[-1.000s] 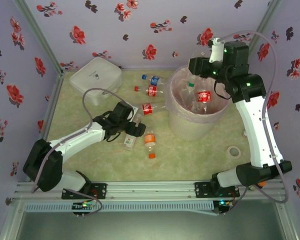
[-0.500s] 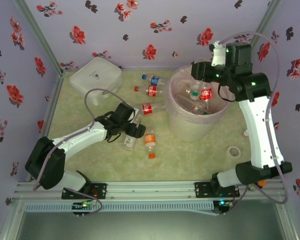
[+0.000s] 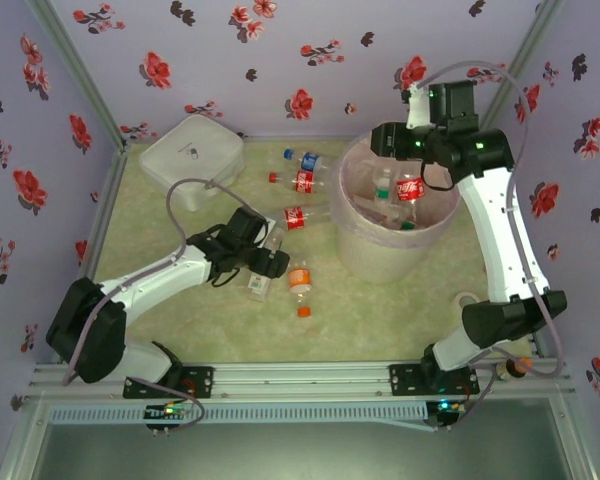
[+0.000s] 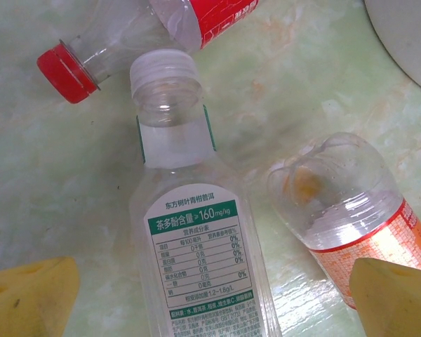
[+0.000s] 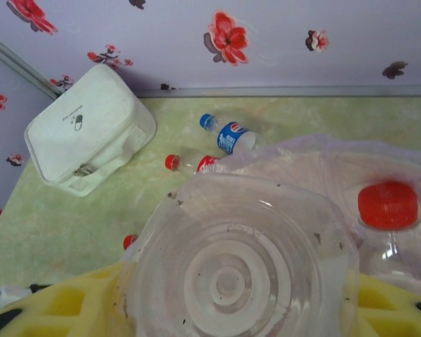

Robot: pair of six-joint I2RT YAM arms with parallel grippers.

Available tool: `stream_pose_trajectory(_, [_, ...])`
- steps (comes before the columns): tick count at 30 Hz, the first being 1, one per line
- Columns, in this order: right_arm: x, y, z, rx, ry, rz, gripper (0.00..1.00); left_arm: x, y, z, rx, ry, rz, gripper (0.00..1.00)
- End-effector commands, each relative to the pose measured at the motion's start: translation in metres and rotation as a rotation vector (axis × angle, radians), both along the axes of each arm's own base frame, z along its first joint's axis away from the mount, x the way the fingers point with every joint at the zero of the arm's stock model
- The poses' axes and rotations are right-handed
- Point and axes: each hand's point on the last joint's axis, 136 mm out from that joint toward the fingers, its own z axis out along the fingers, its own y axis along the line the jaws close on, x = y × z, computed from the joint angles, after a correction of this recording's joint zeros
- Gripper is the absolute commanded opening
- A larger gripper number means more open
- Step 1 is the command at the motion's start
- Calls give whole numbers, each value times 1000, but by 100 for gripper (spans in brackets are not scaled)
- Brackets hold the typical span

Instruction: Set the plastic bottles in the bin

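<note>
The right arm (image 3: 500, 230) reaches over the far rim of the bin, a large round pale bucket lined with a pinkish translucent plastic bag (image 3: 375, 255). The right arm's jaws are clenched on a clear plastic bottle (image 5: 228, 274), which the wrist view shows base-on between the two yellow pads, above the bag's edge. Inside the bin lie a red-labelled clear bottle (image 3: 410, 188) and a green-capped bottle (image 3: 382, 185).

The left arm (image 3: 160, 275) stretches low over the pale green tabletop (image 3: 380, 320). The left arm's jaws are released and spread wide, straddling a clear white-capped bottle with a green-and-white label (image 4: 189, 232) that lies flat between them. I cannot tell if either pad touches it. Just beside it lies an orange-labelled clear bottle (image 4: 351, 203), partly behind one pad in the wrist view. A red-capped bottle with a red label (image 4: 126, 35) lies just beyond the white cap.

Nearer the far wall, left of the bin, lie another red-labelled bottle (image 3: 300, 181) and a blue-capped, blue-labelled bottle (image 3: 308, 160). A white rounded square case (image 3: 192, 155) sits in the far left corner.
</note>
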Motion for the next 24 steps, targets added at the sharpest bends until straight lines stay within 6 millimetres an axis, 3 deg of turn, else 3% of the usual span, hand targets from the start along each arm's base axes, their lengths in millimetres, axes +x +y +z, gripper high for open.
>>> stream_pose_trajectory(1, [-20,-9,-110,-91,388,-40,15,-1,2,1,0,-11,10,98])
stream_pose_trajectory(4, [-11,0,-125,-38,386,-41,14,-1,1,-1,-2,-9,13,99])
stream_pose_trajectory(11, [0,6,-125,38,341,-64,16,0,0,2,-21,-21,22,98])
stream_pose_trajectory(20, [-3,3,-184,82,394,-138,15,1,2,0,-19,-28,31,98])
stream_pose_trajectory(22, [-6,4,-189,95,408,-146,16,1,2,-3,-7,-21,26,98])
stream_pose_trajectory(24, [-8,3,-182,107,390,-149,19,1,3,-3,1,-15,26,98])
